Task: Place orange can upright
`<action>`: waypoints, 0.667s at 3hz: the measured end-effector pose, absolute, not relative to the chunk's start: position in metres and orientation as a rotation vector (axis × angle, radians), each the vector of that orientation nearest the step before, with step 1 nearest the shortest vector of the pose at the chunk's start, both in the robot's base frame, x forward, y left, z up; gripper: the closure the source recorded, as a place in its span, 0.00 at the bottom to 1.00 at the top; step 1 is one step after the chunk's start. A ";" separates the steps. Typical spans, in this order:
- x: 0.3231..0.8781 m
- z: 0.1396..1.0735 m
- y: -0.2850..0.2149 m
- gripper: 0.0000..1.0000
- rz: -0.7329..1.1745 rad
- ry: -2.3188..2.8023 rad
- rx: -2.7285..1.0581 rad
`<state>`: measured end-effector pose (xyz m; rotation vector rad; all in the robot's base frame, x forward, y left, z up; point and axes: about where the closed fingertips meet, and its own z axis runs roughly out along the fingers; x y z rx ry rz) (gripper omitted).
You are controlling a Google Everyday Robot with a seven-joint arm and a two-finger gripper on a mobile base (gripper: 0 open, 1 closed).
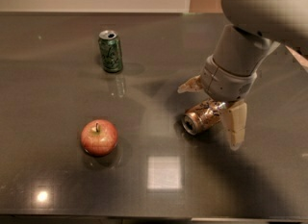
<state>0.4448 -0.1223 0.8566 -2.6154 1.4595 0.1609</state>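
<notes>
The orange can (202, 116) lies on its side on the dark table (57, 180), right of centre, its silver top facing front-left. My gripper (211, 110) is directly above it, open, with one pale finger (234, 123) down along the can's right side and the other finger (191, 84) behind it to the upper left. The can's far end is hidden under the wrist. The fingers straddle the can without closing on it.
A dark green can (110, 51) stands upright at the back left. A red apple (99, 137) sits at the front left. A bright square light reflection (164, 172) lies on the table in front of the orange can.
</notes>
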 end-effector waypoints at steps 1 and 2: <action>0.443 0.849 -0.120 0.15 0.135 1.447 -2.647; 0.443 0.846 -0.119 0.37 0.105 1.460 -2.664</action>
